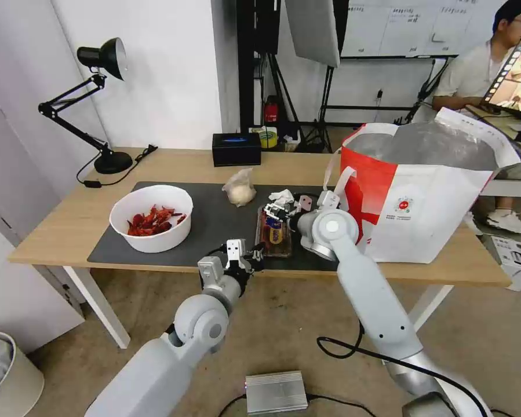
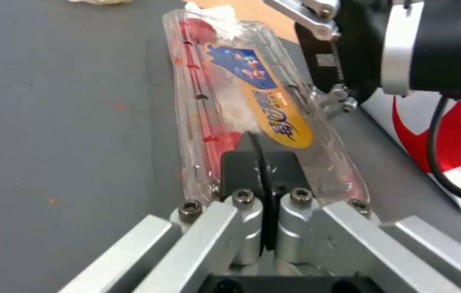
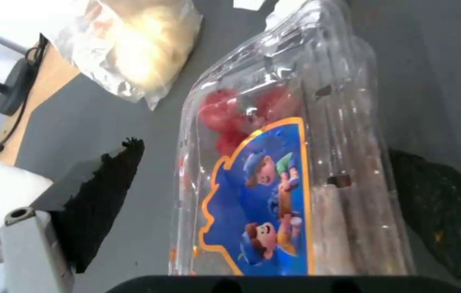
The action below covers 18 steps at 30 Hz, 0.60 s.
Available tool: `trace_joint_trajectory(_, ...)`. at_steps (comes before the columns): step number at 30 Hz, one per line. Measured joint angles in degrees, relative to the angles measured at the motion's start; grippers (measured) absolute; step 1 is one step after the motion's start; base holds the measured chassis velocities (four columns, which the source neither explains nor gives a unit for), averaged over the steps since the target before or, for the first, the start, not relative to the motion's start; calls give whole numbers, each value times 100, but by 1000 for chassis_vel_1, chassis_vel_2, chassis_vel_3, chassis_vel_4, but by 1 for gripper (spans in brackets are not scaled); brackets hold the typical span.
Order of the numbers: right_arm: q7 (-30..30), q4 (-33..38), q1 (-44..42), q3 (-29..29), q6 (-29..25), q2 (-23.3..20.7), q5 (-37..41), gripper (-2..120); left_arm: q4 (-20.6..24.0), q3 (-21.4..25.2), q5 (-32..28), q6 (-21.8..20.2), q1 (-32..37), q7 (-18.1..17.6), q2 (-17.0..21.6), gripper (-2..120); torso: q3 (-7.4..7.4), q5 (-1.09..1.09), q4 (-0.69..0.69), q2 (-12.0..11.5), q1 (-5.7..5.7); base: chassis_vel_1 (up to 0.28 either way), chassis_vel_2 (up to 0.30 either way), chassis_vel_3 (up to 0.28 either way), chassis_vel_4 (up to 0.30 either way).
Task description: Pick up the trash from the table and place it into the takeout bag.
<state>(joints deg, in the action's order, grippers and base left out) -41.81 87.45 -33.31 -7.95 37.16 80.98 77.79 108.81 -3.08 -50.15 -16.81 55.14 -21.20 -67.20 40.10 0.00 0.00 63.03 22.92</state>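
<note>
Left gripper (image 2: 263,162): sitting at the desk's near edge, jaws pressed together, tips touching the near end of the tray.
Clear plastic tray (image 1: 273,231): lying flat on the dark mat (image 1: 214,223), red scraps inside.
Right gripper (image 1: 283,213): hovering over the tray's far end, jaws spread apart on either side of it.
White bowl (image 1: 151,218): resting on the mat's left side.
Takeout bag (image 1: 428,197): standing open on the desk (image 1: 63,226), right of the tray.
Small clear bag (image 1: 239,188), tissue (image 1: 281,196): lying farther back on the mat.
</note>
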Motion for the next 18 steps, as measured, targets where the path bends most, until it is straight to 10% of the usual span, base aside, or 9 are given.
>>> trace_joint_trajectory(10,-9,-65,7,-10,4,7,-27,100,28,1,-5,2,-7,-3,31,0,0,0,0,0,-1,0,0,0,0)
trace_joint_trajectory(18,18,-136,-12,-27,31,-27,-107,74,88,29,-7,9,56,-8,21,0,-1,-1,-3,1,-2,0,0,0,0)
